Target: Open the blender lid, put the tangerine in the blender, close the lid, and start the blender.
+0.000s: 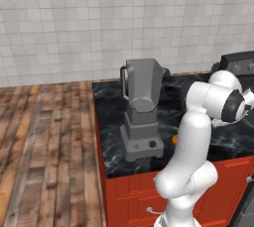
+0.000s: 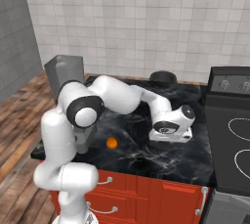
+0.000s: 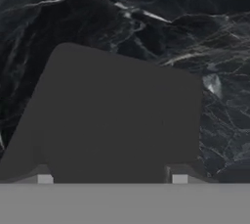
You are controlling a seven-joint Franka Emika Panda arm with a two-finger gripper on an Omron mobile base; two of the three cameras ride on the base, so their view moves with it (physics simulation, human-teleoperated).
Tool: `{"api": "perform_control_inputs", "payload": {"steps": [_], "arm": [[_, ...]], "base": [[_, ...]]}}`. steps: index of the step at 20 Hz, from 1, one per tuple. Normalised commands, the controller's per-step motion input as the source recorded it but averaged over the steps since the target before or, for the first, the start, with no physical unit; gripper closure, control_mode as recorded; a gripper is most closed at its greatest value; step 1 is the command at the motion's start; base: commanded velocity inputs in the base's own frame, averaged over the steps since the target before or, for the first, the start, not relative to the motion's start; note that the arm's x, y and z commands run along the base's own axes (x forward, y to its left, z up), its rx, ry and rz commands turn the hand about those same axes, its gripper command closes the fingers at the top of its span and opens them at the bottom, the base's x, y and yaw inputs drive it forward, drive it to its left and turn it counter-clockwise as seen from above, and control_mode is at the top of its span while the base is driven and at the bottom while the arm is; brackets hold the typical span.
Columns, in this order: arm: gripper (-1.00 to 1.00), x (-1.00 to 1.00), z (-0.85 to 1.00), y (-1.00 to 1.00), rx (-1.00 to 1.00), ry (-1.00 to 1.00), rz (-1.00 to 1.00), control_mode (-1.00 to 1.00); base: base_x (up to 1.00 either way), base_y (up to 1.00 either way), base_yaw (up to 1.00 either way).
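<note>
The blender lid (image 3: 117, 115), a dark grey square cap, lies flat on the black marble counter (image 3: 161, 32), with my gripper (image 3: 112, 179) straight above it. Its two fingertips (image 3: 45, 179) stand at the lid's two sides, and no gap to the lid can be made out. From the right base view my hand (image 2: 171, 129) hangs low over the counter's right part. The blender (image 1: 143, 107) stands at the counter's left, its jar top uncovered. The tangerine (image 2: 112, 143) rests on the counter between blender and hand, a sliver of it (image 1: 174, 139) showing beside my arm.
A black stove (image 2: 232, 120) adjoins the counter on the right. A dark round object (image 2: 162, 77) sits at the back by the tiled wall. Red cabinet drawers (image 2: 146, 189) lie below the counter's front edge. Wooden floor (image 1: 44, 146) stretches to the left.
</note>
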Motion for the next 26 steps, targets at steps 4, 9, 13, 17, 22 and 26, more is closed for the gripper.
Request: {"api": "perform_control_inputs", "payload": {"steps": [4,9,13,17,22,26], "arm": [[-1.00,-0.20,0.71,0.24,-0.01,-0.03,0.00,-1.00],[-1.00,-0.01,0.60,0.62,-0.06,0.00,0.00,-1.00],[-1.00,-0.01,0.14,0.88,-0.10,0.00,-0.01,-1.00],[-1.00,0.04,-0.09,0.61,-0.03,-0.01,0.00,-1.00],[-1.00,0.32,-0.31,0.06,0.00,0.00,0.00,-1.00],[-1.00,0.18,-0.21,0.00,0.00,-0.01,0.00,-1.00]], "base": [[0.00,0.00,0.00],[0.00,0.00,0.00],[0.00,0.00,0.00],[0.00,0.00,0.00],[0.00,0.00,0.00],[0.00,0.00,0.00]]}}
